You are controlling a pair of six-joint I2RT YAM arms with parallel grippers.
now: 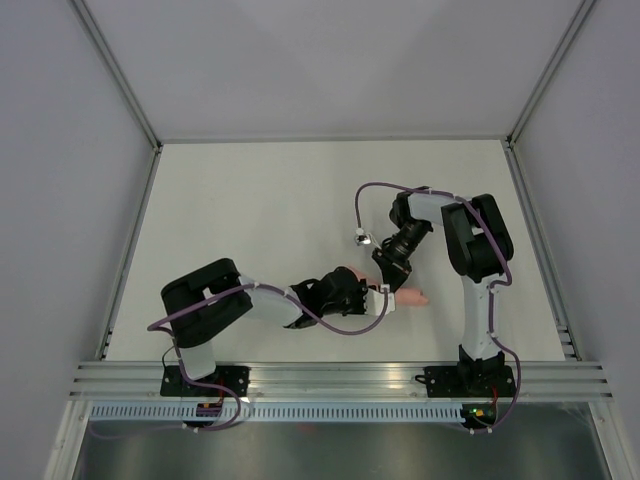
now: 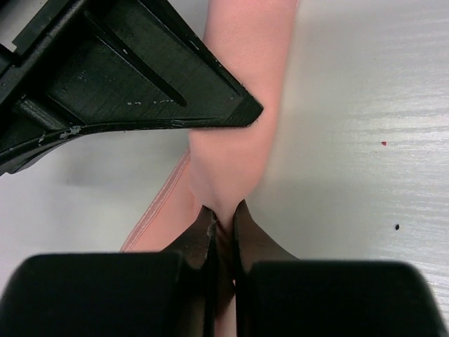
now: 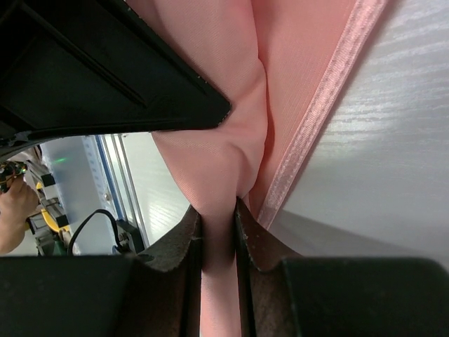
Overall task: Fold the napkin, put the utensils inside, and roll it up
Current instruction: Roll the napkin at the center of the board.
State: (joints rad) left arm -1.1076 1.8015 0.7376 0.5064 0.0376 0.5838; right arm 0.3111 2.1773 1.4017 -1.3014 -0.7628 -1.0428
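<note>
The salmon-pink napkin (image 1: pixel 412 297) shows in the top view only as a small bunched strip on the table by the two grippers. My left gripper (image 1: pixel 372 298) is shut on a fold of the napkin (image 2: pixel 238 105), its jaws pinching the cloth. My right gripper (image 1: pixel 388 282) comes down from above and is opening around another fold of the napkin (image 3: pixel 224 126), whose hemmed edge hangs beside the jaws. The other arm's finger crosses the upper left of each wrist view. The fork is hidden or out of view.
The white table (image 1: pixel 280 210) is walled by grey panels with metal posts. An aluminium rail (image 1: pixel 330 380) runs along the near edge by the arm bases. Purple cables loop off both arms.
</note>
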